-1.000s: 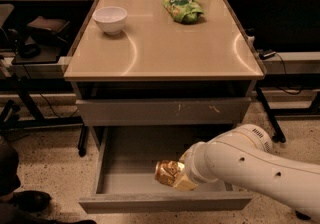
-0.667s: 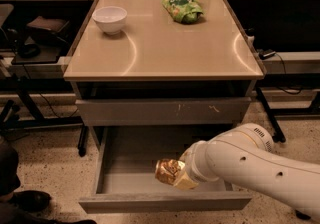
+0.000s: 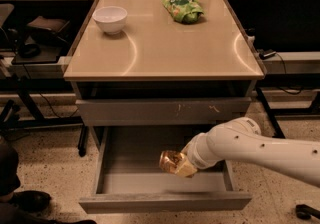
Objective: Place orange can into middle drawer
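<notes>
**Can at the open drawer, still held**

The gripper (image 3: 185,164) sits at the end of the white, perforated robot arm (image 3: 250,143), which reaches in from the right and dips below the cabinet's upper front. It is down inside the open drawer space, right against the small shiny orange-gold can (image 3: 171,161). It is still clamped on the can.

The can is tilted, its end facing left, over the right-centre of the wide grey middle drawer (image 3: 165,201). It is hanging above the flat grey floor. A low approach like this suits setting the can down gently rather than dropping it.

The drawer is pulled well out and shows nothing inside besides the can. Above it, the closed grey drawer front with small orange scuff marks (image 3: 125,112) is shut. On the tan tabletop (image 3: 165,53) stand a white bowl (image 3: 110,18), apparently empty, at the back left and a green crinkly snack bag (image 3: 183,7) at the back centre, both well apart from the work.
</notes>
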Robot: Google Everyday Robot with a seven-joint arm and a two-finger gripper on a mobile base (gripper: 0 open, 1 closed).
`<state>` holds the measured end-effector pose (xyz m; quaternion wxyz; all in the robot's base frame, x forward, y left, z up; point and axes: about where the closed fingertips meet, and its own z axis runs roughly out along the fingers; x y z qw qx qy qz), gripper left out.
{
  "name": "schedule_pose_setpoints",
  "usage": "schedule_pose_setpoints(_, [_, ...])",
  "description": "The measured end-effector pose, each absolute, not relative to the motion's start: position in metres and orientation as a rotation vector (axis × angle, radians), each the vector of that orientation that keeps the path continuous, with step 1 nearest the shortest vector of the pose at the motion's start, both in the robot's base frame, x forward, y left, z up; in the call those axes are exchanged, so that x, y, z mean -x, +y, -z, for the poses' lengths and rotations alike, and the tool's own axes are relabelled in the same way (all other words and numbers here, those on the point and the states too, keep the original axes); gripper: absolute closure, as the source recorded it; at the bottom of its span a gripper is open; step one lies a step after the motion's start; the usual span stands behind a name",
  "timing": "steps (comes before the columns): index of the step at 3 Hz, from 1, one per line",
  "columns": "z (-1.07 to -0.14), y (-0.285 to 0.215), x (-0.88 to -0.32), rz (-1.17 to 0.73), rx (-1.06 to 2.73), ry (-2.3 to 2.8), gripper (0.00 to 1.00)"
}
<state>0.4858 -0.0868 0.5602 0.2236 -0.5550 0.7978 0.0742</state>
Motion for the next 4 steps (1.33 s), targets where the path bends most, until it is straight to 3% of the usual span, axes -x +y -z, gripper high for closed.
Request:
schedule_pose_setpoints(1, [-0.506, -0.101, -0.529, -0.295, 1.451, 2.258, 1.00])
schedule_pose_setpoints(3, [-0.407, -0.142, -0.542, -0.448, 1.298, 2.349, 1.00])
schedule_pose_setpoints(4, [-0.402, -0.142, -0.541, -0.457, 1.295, 2.351, 0.81])
